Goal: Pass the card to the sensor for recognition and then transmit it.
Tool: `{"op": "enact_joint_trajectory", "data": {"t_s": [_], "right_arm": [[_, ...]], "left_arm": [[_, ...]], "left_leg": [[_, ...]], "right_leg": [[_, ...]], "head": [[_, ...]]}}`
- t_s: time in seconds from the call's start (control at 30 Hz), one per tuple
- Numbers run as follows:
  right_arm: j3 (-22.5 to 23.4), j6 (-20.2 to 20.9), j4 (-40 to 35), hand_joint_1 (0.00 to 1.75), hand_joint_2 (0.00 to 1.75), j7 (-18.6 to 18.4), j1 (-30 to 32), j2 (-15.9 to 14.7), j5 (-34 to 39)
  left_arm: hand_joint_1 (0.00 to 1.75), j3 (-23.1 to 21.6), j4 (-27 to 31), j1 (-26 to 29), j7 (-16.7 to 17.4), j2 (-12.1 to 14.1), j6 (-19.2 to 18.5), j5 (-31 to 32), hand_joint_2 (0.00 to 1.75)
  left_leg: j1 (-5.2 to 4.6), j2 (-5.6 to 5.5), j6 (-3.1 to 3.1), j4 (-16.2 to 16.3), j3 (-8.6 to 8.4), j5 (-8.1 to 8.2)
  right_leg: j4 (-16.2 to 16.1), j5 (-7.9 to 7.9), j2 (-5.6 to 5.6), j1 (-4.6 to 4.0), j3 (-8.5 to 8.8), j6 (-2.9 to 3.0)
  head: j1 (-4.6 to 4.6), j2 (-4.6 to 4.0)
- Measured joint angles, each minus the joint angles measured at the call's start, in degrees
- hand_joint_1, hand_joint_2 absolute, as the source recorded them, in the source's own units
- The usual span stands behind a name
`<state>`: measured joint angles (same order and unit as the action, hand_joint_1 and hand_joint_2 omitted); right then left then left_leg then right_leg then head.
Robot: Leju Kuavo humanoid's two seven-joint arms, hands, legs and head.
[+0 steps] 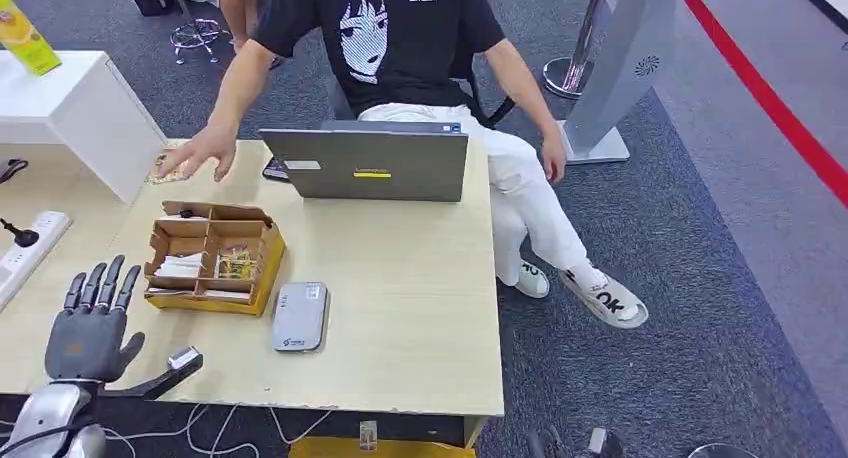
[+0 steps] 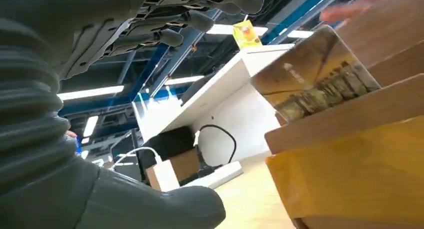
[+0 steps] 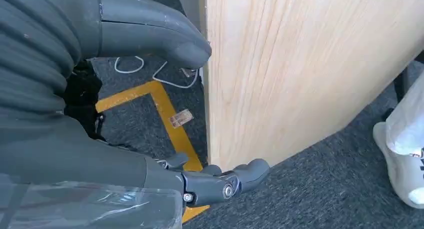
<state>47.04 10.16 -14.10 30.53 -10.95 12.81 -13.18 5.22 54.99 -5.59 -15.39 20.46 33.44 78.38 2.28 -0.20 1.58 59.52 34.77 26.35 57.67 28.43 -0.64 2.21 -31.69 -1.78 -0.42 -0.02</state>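
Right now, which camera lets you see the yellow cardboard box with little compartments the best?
The head view: it looks down on the whole yellow cardboard box and into its compartments, on the wooden table. The left wrist view catches just one yellow side and brown edge, very close. The right wrist view looks along the table's edge instead.

Light wooden table (image 1: pixel 420 308) on dark grey carpet (image 1: pixel 700 278), white cabinet (image 1: pixel 70 108) beside it.
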Motion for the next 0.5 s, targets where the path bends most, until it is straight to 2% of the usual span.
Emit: {"op": "enact_joint_trajectory", "data": {"t_s": [0.5], "right_arm": [[-1.27, -0.26, 0.0, 0.0, 1.75, -0.39, -0.16, 0.0, -0.02]], "left_arm": [[0.0, -0.02, -4.7, -3.85, 0.07, -1.88, 1.36, 0.35, 1.75]], "left_leg": [[0.0, 0.01, 0.0, 0.0, 0.0, 0.0]], "right_leg": [[0.0, 0.0, -0.01, 0.0, -0.01, 0.0]], "head": [[0.02, 0.0]]}}
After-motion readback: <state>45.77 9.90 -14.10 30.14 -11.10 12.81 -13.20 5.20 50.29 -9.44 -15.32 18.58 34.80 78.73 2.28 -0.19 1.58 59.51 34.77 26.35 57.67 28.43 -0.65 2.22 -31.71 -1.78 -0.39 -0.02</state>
